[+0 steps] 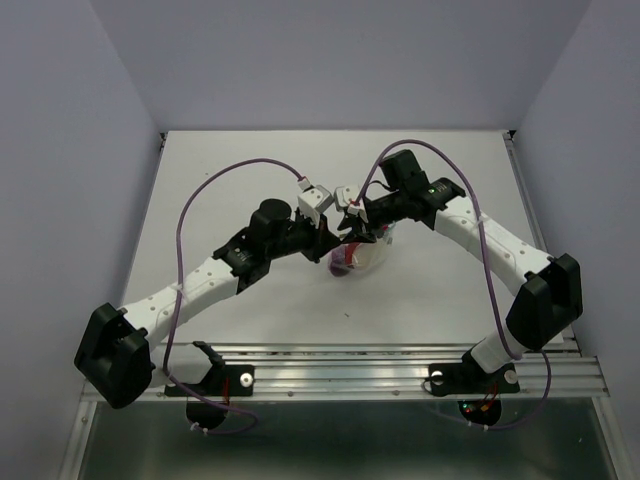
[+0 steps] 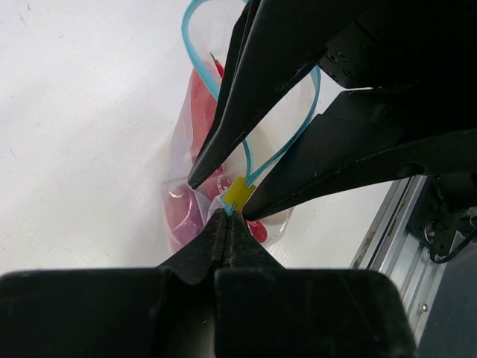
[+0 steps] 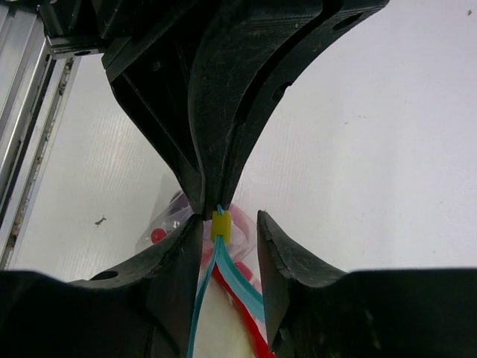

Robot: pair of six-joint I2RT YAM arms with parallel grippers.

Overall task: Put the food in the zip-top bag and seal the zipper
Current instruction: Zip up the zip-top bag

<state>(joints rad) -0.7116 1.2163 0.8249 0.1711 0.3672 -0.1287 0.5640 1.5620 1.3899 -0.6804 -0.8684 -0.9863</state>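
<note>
The zip-top bag [image 1: 358,262] hangs just above the white table between both grippers. Its light-blue zipper [image 2: 195,52] gapes in a loop, the two strips meeting at a yellow slider [image 2: 238,192]. Inside show the red chili [image 2: 203,97], the purple onion [image 2: 182,216] and the white radish [image 3: 216,328]. My left gripper [image 2: 226,215] is shut on the zipper's end right beside the slider. My right gripper [image 3: 228,220] is open with its fingers on either side of the slider [image 3: 220,225]; one finger lies close against it and the other stands apart.
An aluminium rail [image 1: 340,365] runs along the table's near edge, below the bag. Pale walls close in the table at the back and sides. Purple cables loop above both arms.
</note>
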